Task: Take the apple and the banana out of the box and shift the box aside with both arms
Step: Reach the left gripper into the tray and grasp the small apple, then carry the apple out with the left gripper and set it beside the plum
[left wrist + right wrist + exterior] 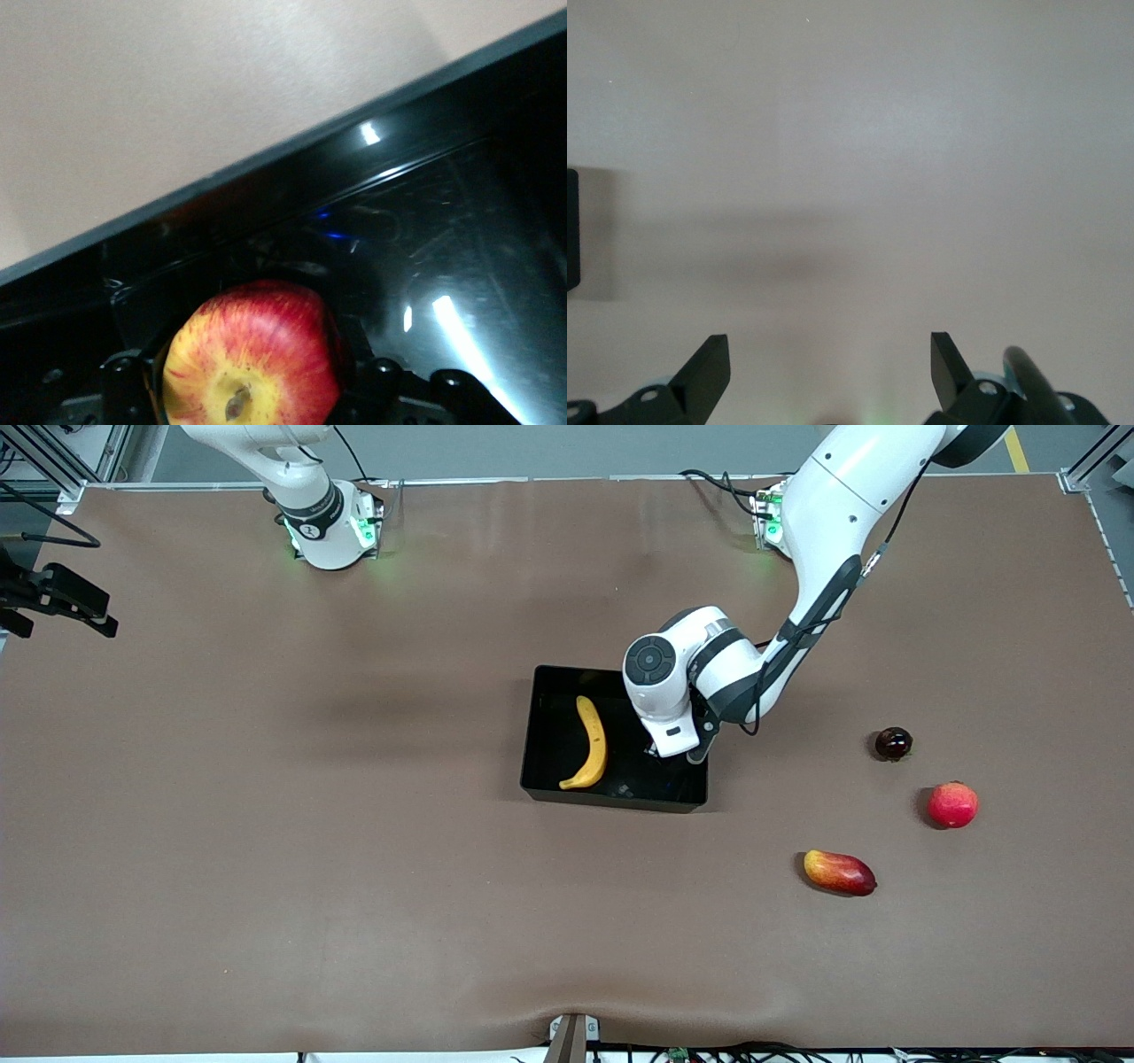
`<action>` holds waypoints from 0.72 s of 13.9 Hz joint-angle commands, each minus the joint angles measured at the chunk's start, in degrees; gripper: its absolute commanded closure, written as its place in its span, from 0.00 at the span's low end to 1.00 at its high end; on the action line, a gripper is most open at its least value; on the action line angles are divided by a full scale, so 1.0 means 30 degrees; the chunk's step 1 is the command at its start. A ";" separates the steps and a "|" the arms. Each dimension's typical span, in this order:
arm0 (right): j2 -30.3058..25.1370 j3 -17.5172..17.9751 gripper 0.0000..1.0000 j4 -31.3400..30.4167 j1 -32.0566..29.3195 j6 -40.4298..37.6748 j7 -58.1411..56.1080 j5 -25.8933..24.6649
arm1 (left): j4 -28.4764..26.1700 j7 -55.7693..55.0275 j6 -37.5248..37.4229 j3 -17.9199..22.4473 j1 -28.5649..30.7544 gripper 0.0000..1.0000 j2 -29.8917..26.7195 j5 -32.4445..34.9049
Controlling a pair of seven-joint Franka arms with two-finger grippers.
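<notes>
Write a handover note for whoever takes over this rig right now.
Left gripper: down inside the box, fingers either side of the apple; a firm grip can't be confirmed.
Right gripper: open, empty, over bare table; that arm waits.
Banana: lying in the box, toward the right arm's end of it.
Done: nothing is out yet.
Left: lift out the apple, then the banana, then shift the box aside with both arms.

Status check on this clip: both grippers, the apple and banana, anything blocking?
Left gripper down in black glossy tray, fingers around small red-yellow apple. Right gripper open over bare table, waiting. Long yellow banana still in tray. Nothing blocking.
</notes>
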 commanded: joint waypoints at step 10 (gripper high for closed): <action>0.0160 0.0170 0.00 0.0347 -0.0194 -0.0165 0.0275 -0.0329 | 0.7263 0.8316 -0.8509 -0.1266 0.1796 1.00 -0.1326 -0.2393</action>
